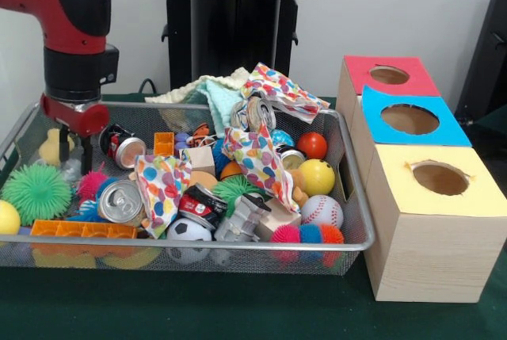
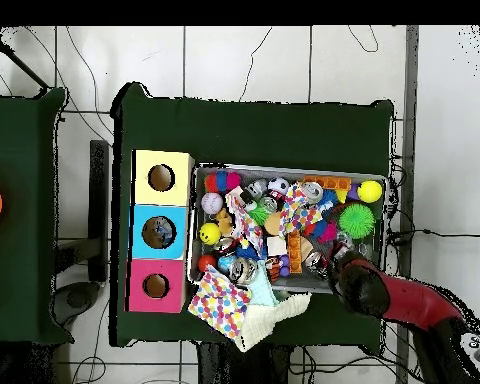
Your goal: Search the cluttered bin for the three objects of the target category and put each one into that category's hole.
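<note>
A: Where's the bin [image 1: 348, 241]?
B: On the green counter [image 1: 198, 308], just beside three wooden boxes [image 1: 432, 229], each with a hole: red top [image 1: 388, 74], blue top [image 1: 410, 119], yellow top [image 1: 440, 177].
A: Anything sorted?
B: Hard to say. The blue box's hole shows something inside, and the bin is heaped with balls, cans [image 1: 120, 201], blocks and spotted cloths [image 1: 257, 158]. I'd judge the search barely begun.
A: And the tool [image 1: 75, 154]?
B: Down in the bin's end farthest from the boxes, near a yellow duck [image 1: 52, 147]. Its fingers are apart.
</note>
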Robot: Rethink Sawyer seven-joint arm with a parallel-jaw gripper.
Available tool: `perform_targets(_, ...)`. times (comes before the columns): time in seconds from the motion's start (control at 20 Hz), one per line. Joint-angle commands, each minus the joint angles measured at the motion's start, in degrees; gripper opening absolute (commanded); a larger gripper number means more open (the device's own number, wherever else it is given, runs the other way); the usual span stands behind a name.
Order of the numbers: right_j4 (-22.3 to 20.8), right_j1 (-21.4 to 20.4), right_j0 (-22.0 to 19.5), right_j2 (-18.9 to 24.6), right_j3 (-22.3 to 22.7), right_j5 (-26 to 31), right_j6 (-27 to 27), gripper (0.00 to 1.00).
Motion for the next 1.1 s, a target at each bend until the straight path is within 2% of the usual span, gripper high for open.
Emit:
perform_targets(0.05,-4.3,8.1,1.0,-0.2,-6.5,-1.9,-0.9,1.00)
perform_targets(0.45,-4.1,10.4,1.0,0.4,-8.5,-2.7,-0.3,1.00)
perform_targets(0.75,-3.6,11.8,2.5,-0.9,-9.4,-3.3,0.9,1.00)
perform_targets(0.8,-3.4,11.8,2.1,-0.5,-9.2,-2.5,0.5,0.00)
perform_targets(1.1,-3.1,11.6,0.6,1.4,-8.7,0.7,-1.6,0.00)
